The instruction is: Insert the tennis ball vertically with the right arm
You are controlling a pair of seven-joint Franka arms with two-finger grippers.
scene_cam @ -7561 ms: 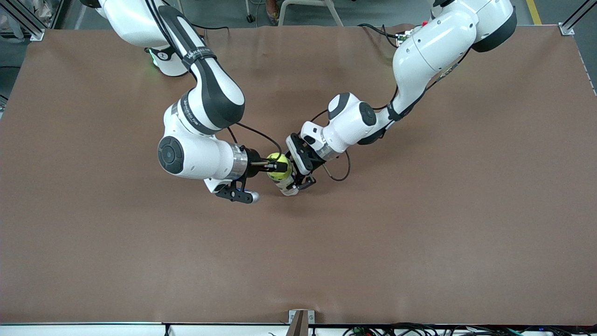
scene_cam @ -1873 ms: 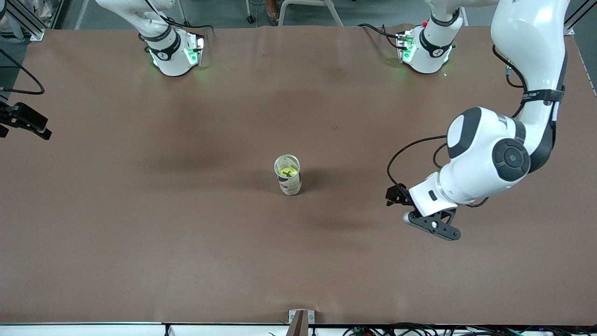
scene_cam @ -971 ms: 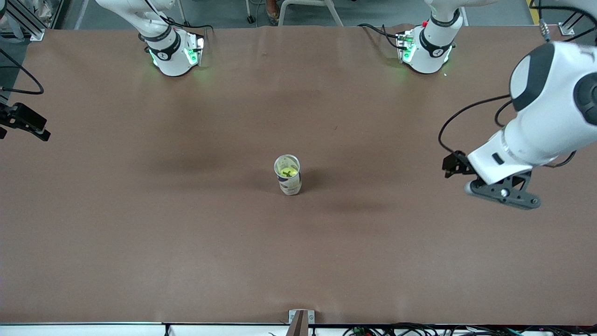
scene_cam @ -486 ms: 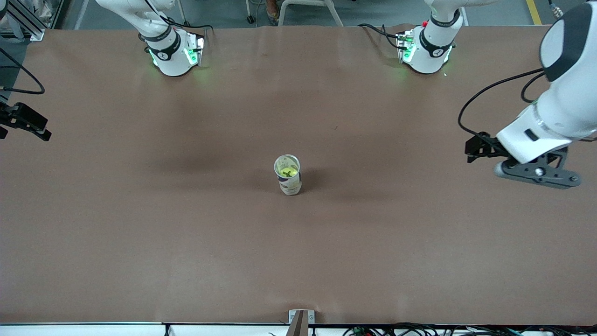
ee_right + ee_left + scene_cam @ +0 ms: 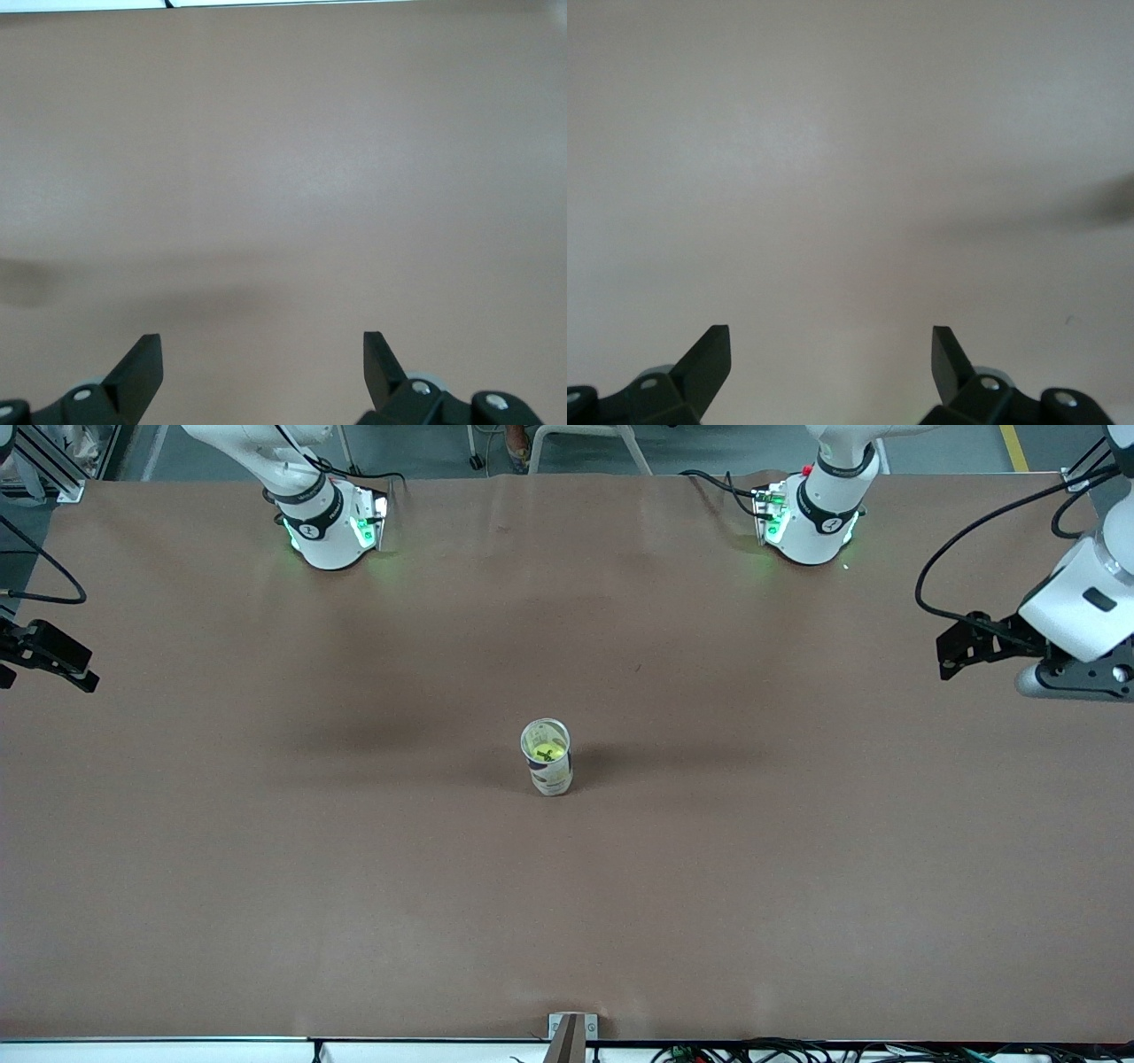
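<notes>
Tennis ball point(image 5: 545, 751) in upright can point(image 5: 549, 769) | L pincer point(image 5: 831, 354) released | R pincer point(image 5: 262, 352) released

A brown table point(image 5: 354, 886) carries one upright clear canister point(image 5: 548, 760) near its middle. The canister stands well apart from both arms' jaws, roughly midway between them.
</notes>
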